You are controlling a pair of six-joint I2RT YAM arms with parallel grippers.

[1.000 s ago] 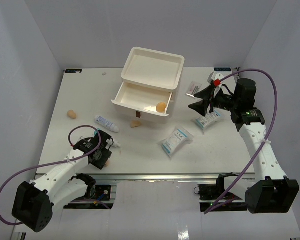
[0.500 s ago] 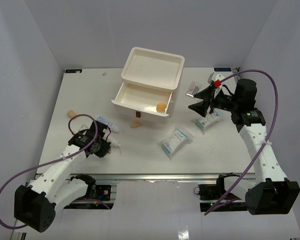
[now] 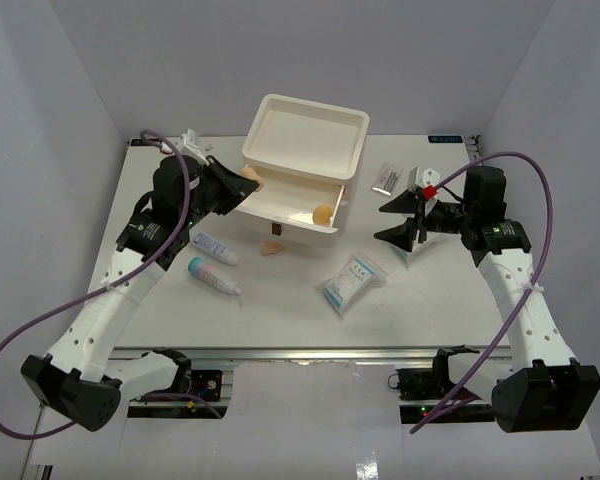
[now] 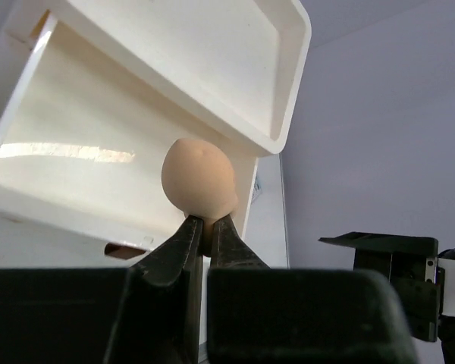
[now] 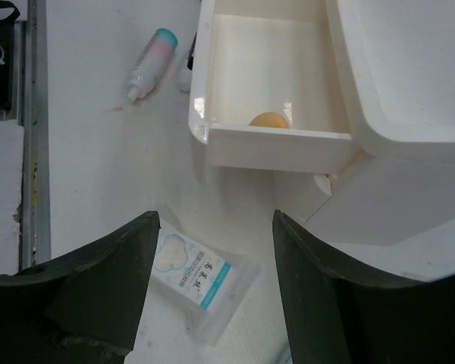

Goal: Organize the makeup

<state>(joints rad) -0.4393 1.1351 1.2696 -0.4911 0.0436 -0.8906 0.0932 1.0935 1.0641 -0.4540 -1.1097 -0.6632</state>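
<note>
- Black fingers of the left gripper (image 4: 206, 224) are pinched on the narrow end of a held sponge (image 4: 199, 180), matte tan and egg-shaped, at the left end of the pulled-out drawer (image 3: 285, 222).
- That drawer, smooth cream plastic like its box (image 3: 352, 135), contains one drawer sponge (image 3: 322, 213) near its right front corner.
- Sponges number three: one gripped, one in the drawer, and a loose sponge (image 3: 272, 248) on the table (image 3: 460, 300) just in front of the drawer.
- Two tubes lie left of the loose sponge: a teal-capped tube (image 3: 213, 277), pink and white, and a white tube (image 3: 216, 248) just beside it.
- Flat clear packets (image 3: 353, 282) with blue-and-white print, two set apart, lie right of centre.
- One small flat sachet (image 3: 386, 177) lies right of the box.
- Right gripper (image 3: 400, 222) hangs with its jaws spread wide, holding nothing.
</note>
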